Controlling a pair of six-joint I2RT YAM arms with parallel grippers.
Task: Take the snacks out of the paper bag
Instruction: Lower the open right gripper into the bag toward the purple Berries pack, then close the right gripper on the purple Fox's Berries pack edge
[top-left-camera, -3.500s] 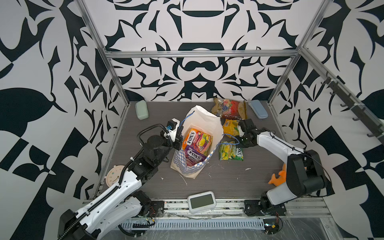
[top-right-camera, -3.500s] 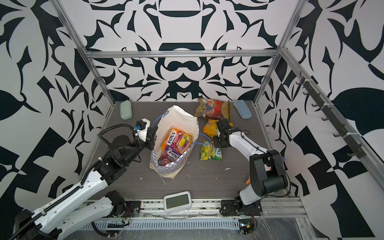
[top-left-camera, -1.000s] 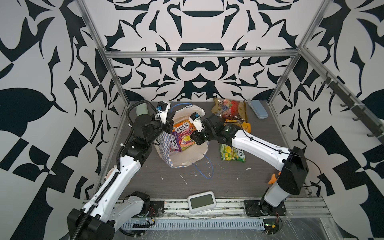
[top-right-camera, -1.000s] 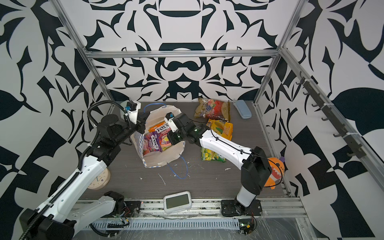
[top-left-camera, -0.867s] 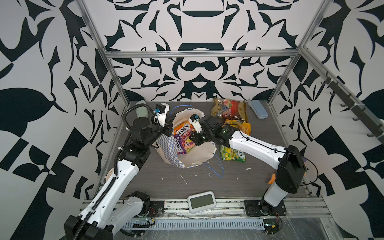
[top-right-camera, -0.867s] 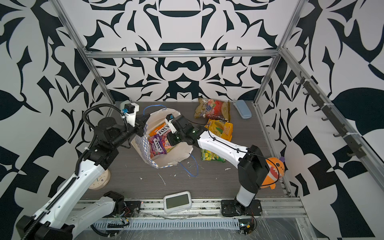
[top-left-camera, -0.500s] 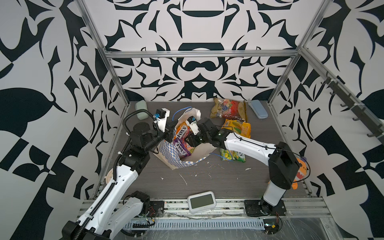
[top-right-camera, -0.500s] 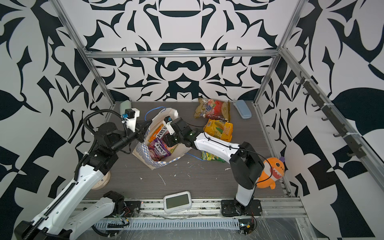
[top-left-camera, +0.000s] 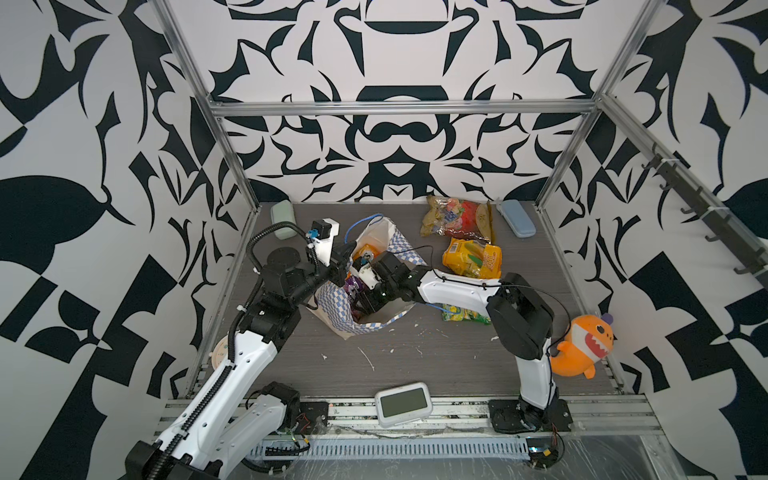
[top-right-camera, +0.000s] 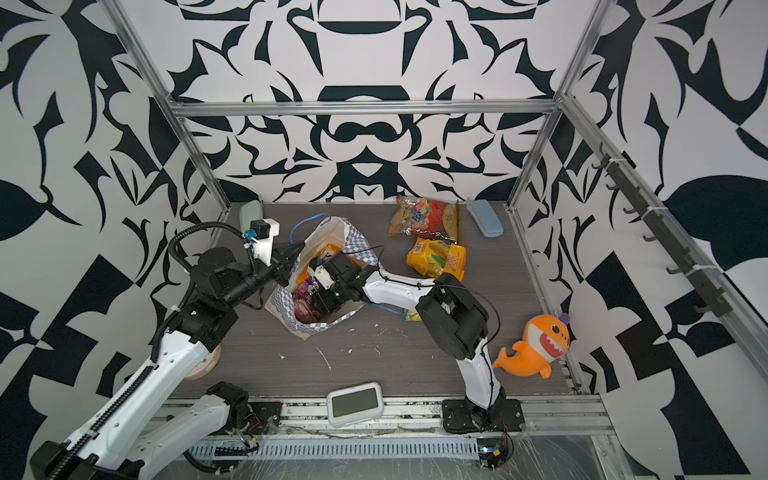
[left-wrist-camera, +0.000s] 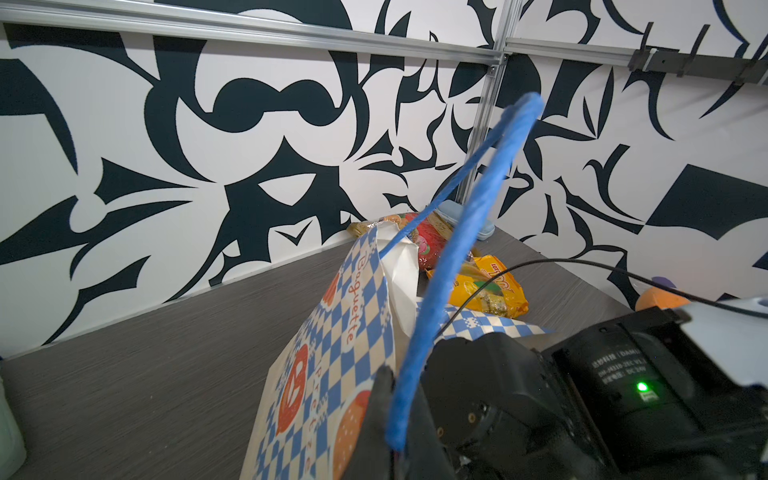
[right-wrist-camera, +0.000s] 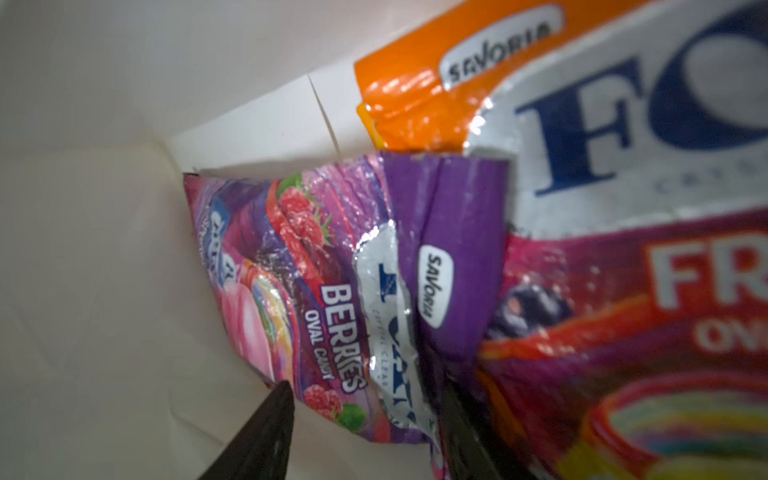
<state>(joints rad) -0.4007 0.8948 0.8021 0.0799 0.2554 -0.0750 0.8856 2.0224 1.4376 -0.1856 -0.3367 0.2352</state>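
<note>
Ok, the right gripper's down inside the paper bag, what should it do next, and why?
Probably close the right gripper on the purple berries packet: its open jaws straddle that packet's edge inside the paper bag, and the left gripper, shut on the blue handle, holds the bag for it.

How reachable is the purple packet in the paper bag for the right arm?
Likely yes: the right gripper is inside the paper bag, jaws open over the purple packet, nothing between.
</note>
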